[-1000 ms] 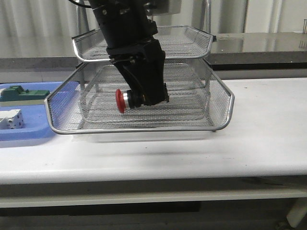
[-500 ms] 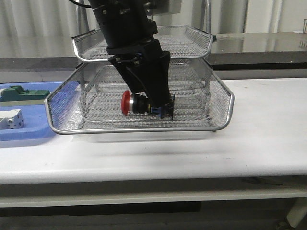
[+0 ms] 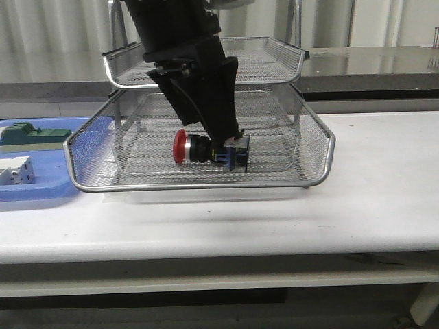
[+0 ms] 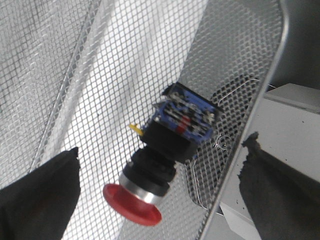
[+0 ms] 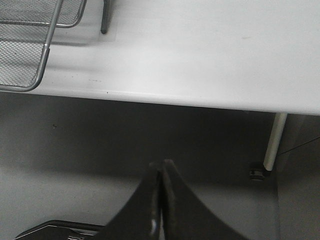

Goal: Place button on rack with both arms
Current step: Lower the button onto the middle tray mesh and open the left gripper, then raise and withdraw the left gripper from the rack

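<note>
The left claw (image 4: 155, 200) is spread wide: in the left wrist view its two dark fingers (image 4: 37, 197) stand well apart on either side of the button (image 4: 167, 150), neither touching it. The button lies on its side on the mesh floor of the rack's (image 3: 322, 147) pulled-out tray, red cap to the left and blue block to the right in the front view (image 3: 206, 149). The left arm (image 3: 192, 68) comes down steeply from above the top tier, leaning right and toward the tray's middle, its lower end just above the button.

The right claw (image 5: 160, 200) is pressed shut, its fingers meeting with nothing between them. It hangs off the near edge of the table (image 5: 200, 55), over the dark floor, with a table leg (image 5: 272, 142) to one side and a corner of the rack in view.

The table (image 3: 384, 199) is white and glossy. At its left edge sits a blue tray (image 3: 41, 192) holding a green part (image 3: 31, 133) and a white dotted block (image 3: 17, 171). Behind runs a dark counter (image 3: 384, 65) and a pale ribbed wall (image 3: 55, 31).
</note>
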`<state>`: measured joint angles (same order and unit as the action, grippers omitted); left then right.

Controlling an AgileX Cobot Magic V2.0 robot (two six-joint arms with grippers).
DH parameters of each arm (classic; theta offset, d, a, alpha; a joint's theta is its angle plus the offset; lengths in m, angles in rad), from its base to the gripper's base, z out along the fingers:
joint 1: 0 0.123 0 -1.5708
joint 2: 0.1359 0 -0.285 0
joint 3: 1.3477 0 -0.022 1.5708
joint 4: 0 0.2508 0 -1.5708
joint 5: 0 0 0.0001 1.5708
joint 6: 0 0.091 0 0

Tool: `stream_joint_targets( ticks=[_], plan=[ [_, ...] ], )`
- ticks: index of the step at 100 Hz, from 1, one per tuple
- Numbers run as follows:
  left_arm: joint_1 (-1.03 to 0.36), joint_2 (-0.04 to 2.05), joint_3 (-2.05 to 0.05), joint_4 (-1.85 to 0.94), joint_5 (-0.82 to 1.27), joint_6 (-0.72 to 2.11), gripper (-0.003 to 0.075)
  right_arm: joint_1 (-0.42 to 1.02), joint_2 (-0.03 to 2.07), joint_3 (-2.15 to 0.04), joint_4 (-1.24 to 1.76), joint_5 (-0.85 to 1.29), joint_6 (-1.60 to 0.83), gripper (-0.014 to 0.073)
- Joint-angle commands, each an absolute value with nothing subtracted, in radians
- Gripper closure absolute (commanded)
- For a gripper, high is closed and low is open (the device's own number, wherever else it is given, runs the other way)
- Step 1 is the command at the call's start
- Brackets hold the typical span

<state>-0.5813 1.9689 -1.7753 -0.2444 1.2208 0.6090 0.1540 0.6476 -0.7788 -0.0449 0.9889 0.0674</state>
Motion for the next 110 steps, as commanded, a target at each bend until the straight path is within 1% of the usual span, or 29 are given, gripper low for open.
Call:
stream_joint_targets(
  ticks=[1, 24, 36, 57, 73, 92, 110],
  plan=[
    [-0.582, 1.881, -1.801, -0.270, 1.231, 0.600, 0.0102, 0.155, 0.645, -0.815, -0.059, 0.931, 0.066, 0.0661],
    [-0.580, 1.801, -1.801, -0.268, 1.273, 0.600, 0.0103, 0.155, 0.645, -0.815, -0.059, 0.931, 0.066, 0.0661],
    [-0.544, 1.747, -1.801, -0.270, 1.273, 0.566, 0.0103, 0.155, 0.645, -0.815, -0.059, 0.931, 0.066, 0.0661],
    [-0.390, 1.653, -1.794, -0.278, 1.273, 0.500, 0.0103, 0.155, 0.645, -0.815, -0.059, 0.931, 0.066, 0.0661],
    [-0.251, 1.558, -1.742, -0.330, 1.263, 0.498, 0.0103, 0.155, 0.645, -0.815, -0.059, 0.931, 0.066, 0.0661],
    [-0.116, 1.397, -1.590, -0.337, 1.137, 0.498, 0.0103, 0.155, 0.645, -0.815, -0.059, 0.931, 0.066, 0.0661],
    [-0.039, 1.220, -1.358, -0.337, 0.908, 0.502, 0.0103, 0.155, 0.645, -0.815, -0.059, 0.931, 0.066, 0.0661]
  ],
)
